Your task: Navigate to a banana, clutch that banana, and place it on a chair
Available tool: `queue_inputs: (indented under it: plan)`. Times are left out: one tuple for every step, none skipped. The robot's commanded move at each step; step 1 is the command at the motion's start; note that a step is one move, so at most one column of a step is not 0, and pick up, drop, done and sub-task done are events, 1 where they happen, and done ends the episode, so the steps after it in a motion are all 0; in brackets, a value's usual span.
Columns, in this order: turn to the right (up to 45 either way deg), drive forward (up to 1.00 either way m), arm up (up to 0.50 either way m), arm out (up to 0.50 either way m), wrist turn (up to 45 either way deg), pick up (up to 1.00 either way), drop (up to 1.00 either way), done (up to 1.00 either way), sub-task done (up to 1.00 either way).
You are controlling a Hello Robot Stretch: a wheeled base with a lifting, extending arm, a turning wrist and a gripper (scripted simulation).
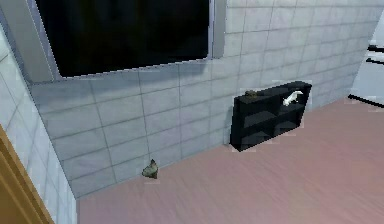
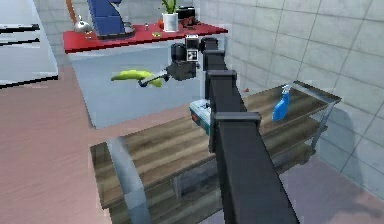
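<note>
Yellow curved banana (image 2: 133, 75) hangs held by the dark fingers (image 2: 160, 79), upper centre; brushing the nearby red-topped tabletop (image 2: 100, 40) could dislodge it.

Could not identify the grey lump (image 1: 151, 169) on the floor (image 1: 250, 180), nor the white item (image 1: 291, 99) atop the black shelf (image 1: 270, 118). Saw only part of a teal box (image 2: 199, 113) behind the arm (image 2: 240, 150), at the tabletop's (image 2: 150, 150) far edge.

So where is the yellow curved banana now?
Arm side view, left of middle: the banana hangs at the far end of the gripper, below the red countertop.
</note>
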Motion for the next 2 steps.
queue_inputs:
  plan:
    - [0.0,0.0,0.0,0.0,-45.0,0.0,0.0,0.0,0.0]
    - [0.0,0.0,0.0,0.0,-45.0,0.0,0.0,0.0,0.0]
